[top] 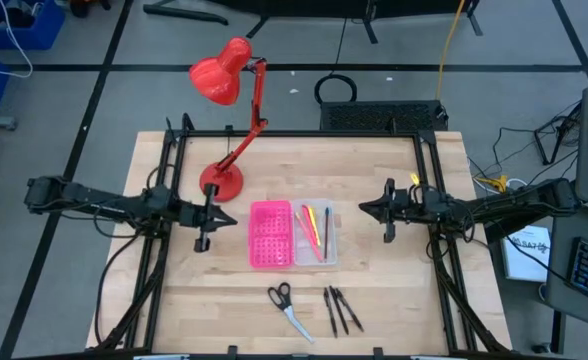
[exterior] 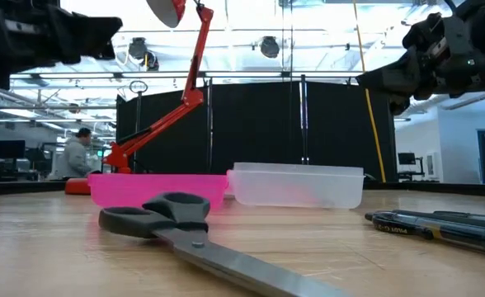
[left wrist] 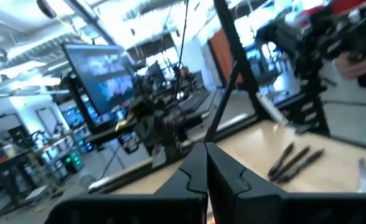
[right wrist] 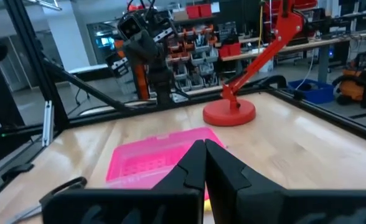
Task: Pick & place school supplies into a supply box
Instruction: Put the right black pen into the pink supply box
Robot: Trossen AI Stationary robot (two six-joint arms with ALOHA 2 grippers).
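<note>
The box (top: 292,234) is lying open and flat in the middle of the table (top: 394,300), with its pink half (top: 270,234) toward the left arm and its clear half (top: 315,232) toward the right arm, the two halves joining side by side. Some thin pens (top: 314,228), pink, yellow and one dark, are already lying inside the clear half. The scissors (top: 288,309) are lying on the wood near the front edge, just in front of the pink half, with the black handles pointing to the box and the blades pointing away from it. Beside them, toward the right arm, three dark pens (top: 340,309) are lying close together and almost parallel, apart from the scissors and outside the box. The left gripper (top: 206,217) is hanging above the table just beside the outer edge of the pink half; its fingers (left wrist: 198,177) are pressing together and are holding nothing. The right gripper (top: 385,211) is hovering on the other side, near the clear half but not touching it, and its fingers (right wrist: 201,168) are also closing fully on nothing. A red lamp (top: 224,130) is standing with its round base behind the pink half, and its head is leaning toward the back of the table. In the low view a person (exterior: 79,153) is sitting far in the room behind the table.
</note>
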